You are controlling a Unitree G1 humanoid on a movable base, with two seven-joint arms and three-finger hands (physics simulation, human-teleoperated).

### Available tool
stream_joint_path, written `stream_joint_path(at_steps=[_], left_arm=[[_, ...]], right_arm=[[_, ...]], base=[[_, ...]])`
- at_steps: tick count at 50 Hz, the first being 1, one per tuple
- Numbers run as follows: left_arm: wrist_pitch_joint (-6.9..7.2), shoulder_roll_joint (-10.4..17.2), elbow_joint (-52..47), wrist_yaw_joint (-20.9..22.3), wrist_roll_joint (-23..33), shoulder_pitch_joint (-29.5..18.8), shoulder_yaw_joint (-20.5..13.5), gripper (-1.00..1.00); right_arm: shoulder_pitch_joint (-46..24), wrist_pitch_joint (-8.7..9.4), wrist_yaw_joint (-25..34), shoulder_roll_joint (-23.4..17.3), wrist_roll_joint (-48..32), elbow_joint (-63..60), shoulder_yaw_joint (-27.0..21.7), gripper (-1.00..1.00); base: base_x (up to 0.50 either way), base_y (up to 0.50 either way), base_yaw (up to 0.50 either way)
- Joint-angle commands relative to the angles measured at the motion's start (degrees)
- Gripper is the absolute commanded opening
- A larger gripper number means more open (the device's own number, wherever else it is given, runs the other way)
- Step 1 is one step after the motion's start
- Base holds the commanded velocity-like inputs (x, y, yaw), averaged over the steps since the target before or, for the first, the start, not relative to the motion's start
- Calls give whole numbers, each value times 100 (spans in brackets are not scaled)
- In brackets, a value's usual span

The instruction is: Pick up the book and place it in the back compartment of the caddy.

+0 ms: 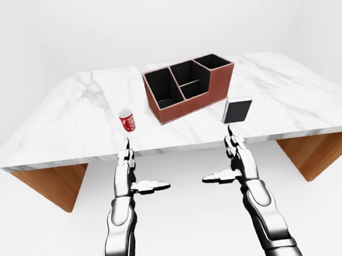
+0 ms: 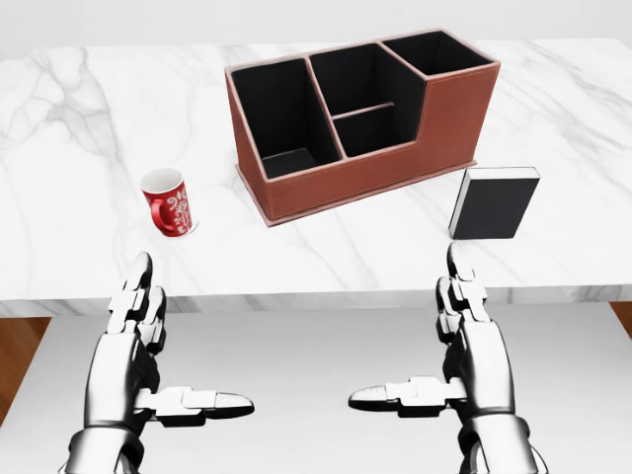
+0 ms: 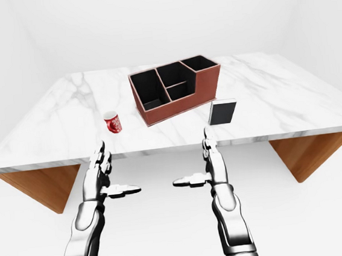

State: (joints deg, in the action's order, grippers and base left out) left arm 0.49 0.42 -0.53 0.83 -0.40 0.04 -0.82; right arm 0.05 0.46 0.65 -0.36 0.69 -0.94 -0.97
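A black book (image 2: 494,202) with a white page edge stands upright on the marble table (image 2: 79,148), right of and below the caddy in the head view. The red-brown caddy (image 2: 360,118) has black-lined compartments: a large one at left, two in the middle, a taller one at upper right. All look empty. My left hand (image 2: 188,341) and right hand (image 2: 410,331) are open, fingers straight and thumbs pointing inward, below the table's near edge. The right hand's fingertips (image 2: 454,259) sit just below the book, apart from it. Neither hand holds anything.
A red mug (image 2: 168,202) with a white pattern stands left of the caddy, above my left hand. Wooden supports (image 1: 52,185) (image 1: 316,153) hold up the table at both ends. White floor and walls surround it.
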Motion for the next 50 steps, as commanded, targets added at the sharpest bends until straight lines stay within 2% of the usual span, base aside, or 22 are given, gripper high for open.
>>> stream_joint_path(at_steps=[1,4,5,6,9,25,50], left_arm=[[208,70,-243,130,-61,22,-133,100],[352,72,-433,136,-52,50,-127,100],[446,79,-534,141,-43,54,-124,100],[451,83,-611,147,-28,60,-121,100],[451,87,-786,157,-7,68,-126,100],[451,120,-2042,323,16,73,-195,100],[451,206,-2612,391,-99,-137,-434,100]], right_arm=[[25,181,55,-59,113,-330,-158,100],[20,274,42,-62,111,-406,-156,100],[10,334,35,-63,123,-448,-164,100],[7,385,16,-66,112,-497,-167,100],[1,454,9,-73,109,-583,-175,100],[-32,454,2,-124,130,-1361,-274,100],[-219,454,119,-232,162,-3010,-533,100]], base=[[0,0,0],[0,0,0],[0,0,0],[0,0,0],[0,0,0],[0,0,0],[0,0,0]])
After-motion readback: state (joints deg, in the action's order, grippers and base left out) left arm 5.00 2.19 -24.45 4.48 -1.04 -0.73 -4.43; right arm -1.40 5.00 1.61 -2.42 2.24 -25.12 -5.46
